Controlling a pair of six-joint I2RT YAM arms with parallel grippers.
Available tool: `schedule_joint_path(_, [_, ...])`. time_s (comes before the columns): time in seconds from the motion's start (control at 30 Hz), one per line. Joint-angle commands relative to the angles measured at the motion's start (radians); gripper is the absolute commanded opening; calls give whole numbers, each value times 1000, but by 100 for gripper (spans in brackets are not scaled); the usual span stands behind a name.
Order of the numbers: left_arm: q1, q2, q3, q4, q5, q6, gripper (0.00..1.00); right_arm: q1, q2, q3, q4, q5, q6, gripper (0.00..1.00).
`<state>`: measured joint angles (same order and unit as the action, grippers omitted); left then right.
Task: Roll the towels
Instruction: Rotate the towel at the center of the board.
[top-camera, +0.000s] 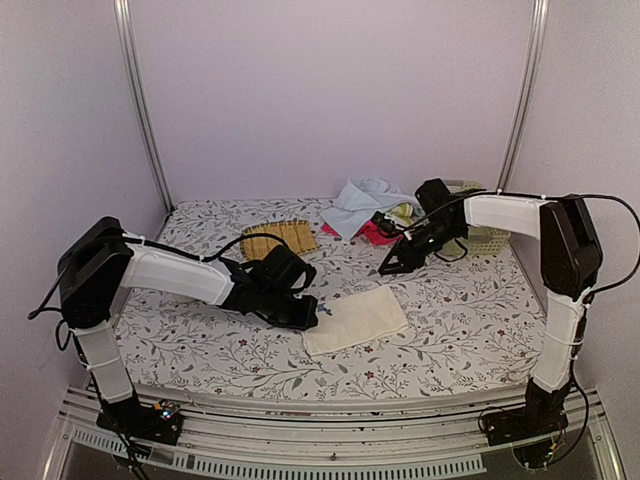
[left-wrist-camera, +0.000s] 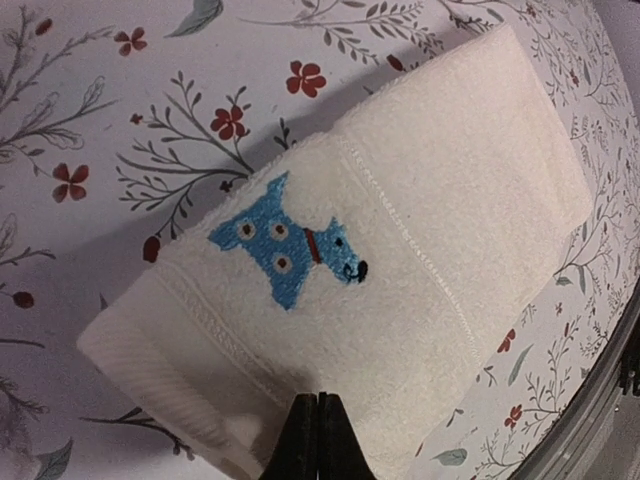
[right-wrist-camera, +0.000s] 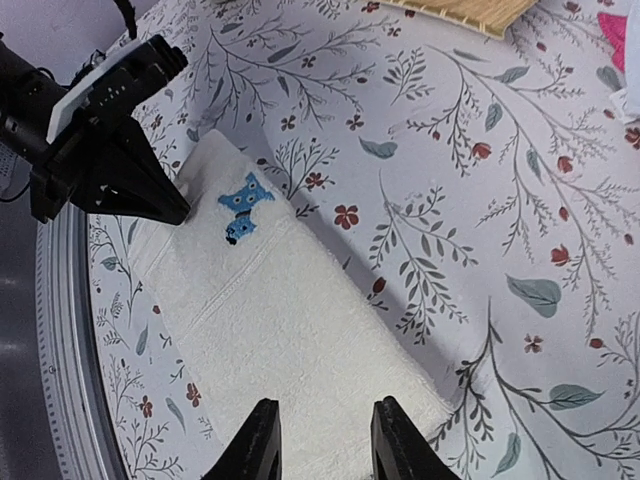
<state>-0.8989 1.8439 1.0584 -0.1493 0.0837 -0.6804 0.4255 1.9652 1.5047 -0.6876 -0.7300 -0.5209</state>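
**Table scene, both arms in view.** A tan slatted mat (top-camera: 278, 238) is seen lying flat on the flower-printed table (top-camera: 200, 340), beyond the left gripper (top-camera: 318, 312) and well apart from it. Behind the right gripper (top-camera: 392, 265), a light blue towel (top-camera: 360, 198), a pink towel (top-camera: 375, 233) and a pale yellow-green towel (top-camera: 402, 211) are heaped loosely together. A pale green basket (top-camera: 487, 238) is set to that gripper's outer side and is partly covered by the arm.

The cream towel (top-camera: 355, 320) is laid flat between the two grippers as a thick, folded rectangle with a stitched band across it. A small blue dog mark (left-wrist-camera: 290, 245) with a red collar is printed at the end nearest the left gripper.

The left gripper's fingers (left-wrist-camera: 318, 425) are pressed fully together at the towel's edge — whether any cloth is pinched between them cannot be told. The right gripper's fingers (right-wrist-camera: 262, 440) are held apart above the opposite end of the towel, and nothing is gripped between them.
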Motion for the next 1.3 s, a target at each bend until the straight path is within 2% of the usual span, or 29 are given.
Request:
schedule_joint_path(0.0, [28, -11, -43, 46, 33, -8, 0, 28, 49, 12, -82, -12, -31, 33])
schedule_joint_path(0.3, [48, -17, -106, -15, 13, -15, 0, 36, 173, -43, -55, 146, 50, 23])
schedule_joint_path(0.5, [81, -17, -131, -18, 15, 4, 0, 58, 138, -135, -44, 242, 41, 22])
schedule_joint_path(0.67, [133, 39, -74, -10, 30, 72, 0, 100, 64, -256, -60, 260, 14, 20])
schedule_joint_path(0.8, [190, 155, 65, -53, 23, 186, 0, 213, -4, -360, -98, 171, -22, 20])
schedule_joint_path(0.9, [211, 227, 204, -150, 0, 255, 0, 318, -19, -345, -170, -27, -34, 21])
schedule_joint_path(0.97, [209, 226, 270, -192, -8, 287, 0, 351, -36, -314, -194, -61, -47, 23])
schedule_joint_path(1.1, [194, 117, 266, -192, 0, 310, 0, 324, -70, -241, -237, -79, -77, 26])
schedule_joint_path(1.27, [150, -52, 129, -131, -11, 264, 0, 262, -91, -161, -271, -142, -118, 26])
